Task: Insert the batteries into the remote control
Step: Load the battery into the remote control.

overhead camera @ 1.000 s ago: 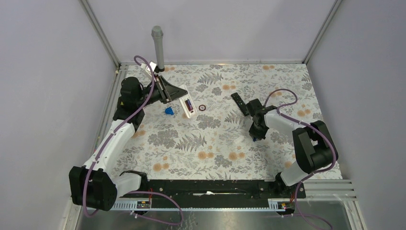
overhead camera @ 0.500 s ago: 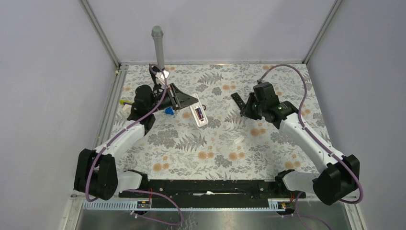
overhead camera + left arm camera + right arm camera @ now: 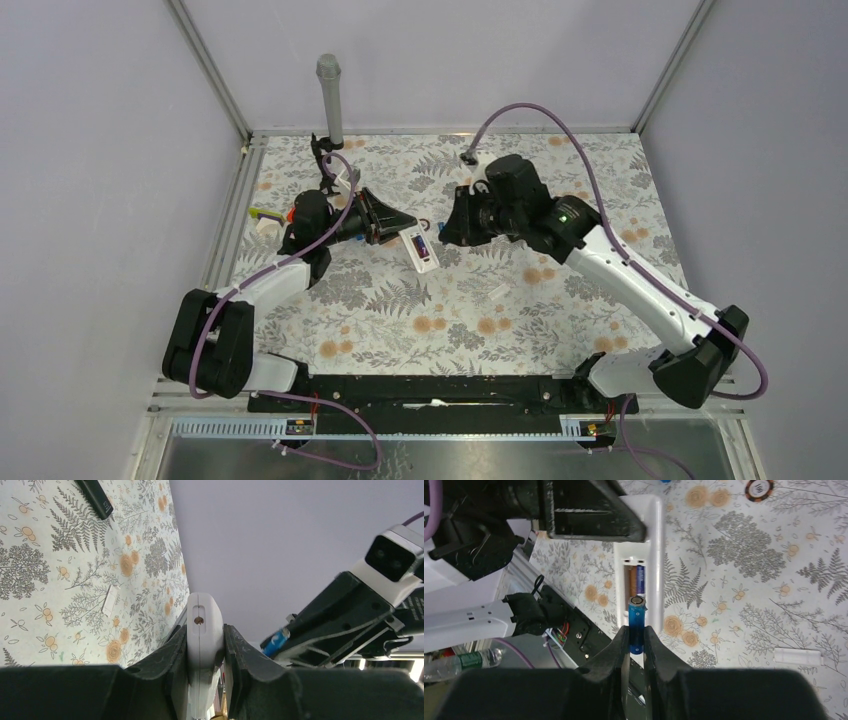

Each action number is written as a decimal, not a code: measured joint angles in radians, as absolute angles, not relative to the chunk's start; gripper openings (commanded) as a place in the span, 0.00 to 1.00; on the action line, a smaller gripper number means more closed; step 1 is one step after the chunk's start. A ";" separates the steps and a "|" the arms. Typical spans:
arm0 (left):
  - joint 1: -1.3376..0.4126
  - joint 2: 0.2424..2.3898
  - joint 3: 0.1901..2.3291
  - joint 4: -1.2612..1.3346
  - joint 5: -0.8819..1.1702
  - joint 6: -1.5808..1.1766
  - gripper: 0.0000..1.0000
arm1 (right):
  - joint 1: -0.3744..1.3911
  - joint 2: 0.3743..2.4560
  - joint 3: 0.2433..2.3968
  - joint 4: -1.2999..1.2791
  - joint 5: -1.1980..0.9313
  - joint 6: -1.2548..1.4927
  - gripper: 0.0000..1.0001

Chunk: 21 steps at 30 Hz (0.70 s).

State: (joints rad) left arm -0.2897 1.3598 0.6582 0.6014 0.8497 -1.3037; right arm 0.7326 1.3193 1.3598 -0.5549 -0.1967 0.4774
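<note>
- The right gripper [image 3: 635, 632] is clamping a blue battery [image 3: 636, 617] between its fingers. It is gripping the lower half and leaving the capped tip free.
- That battery is hanging just beside the white remote control [image 3: 655, 540]. Its tip is pointing at the near end of the remote's open compartment [image 3: 636, 582], but it is not lying in a slot yet.
- The left gripper [image 3: 205, 647] is squeezing the remote by its front and back faces at the end away from the compartment. It is presenting the open back to the right arm.
- Progress, as I am judging it: the cover is off and one purple battery [image 3: 640, 579] is sitting in the compartment, so loading is partway through.
- The strip beside that battery is showing orange-brown; I cannot tell whether it is a second cell or a bare slot.
- Seating the blue battery and closing the back are looking like the remaining work.
- The blue battery is looking like a slim, glossy cylinder with a pale metal cap, far shorter than the remote.
- Well apart from the remote, a small white strip [image 3: 796, 656] is lying flat on the floral cloth, and I am taking it for the cover.
- A black remote [image 3: 95, 497] is lying farther off.
</note>
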 measured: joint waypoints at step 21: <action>-0.297 1.361 0.642 0.627 0.864 -1.310 0.00 | 0.897 1.530 1.545 -0.730 -0.117 0.385 0.11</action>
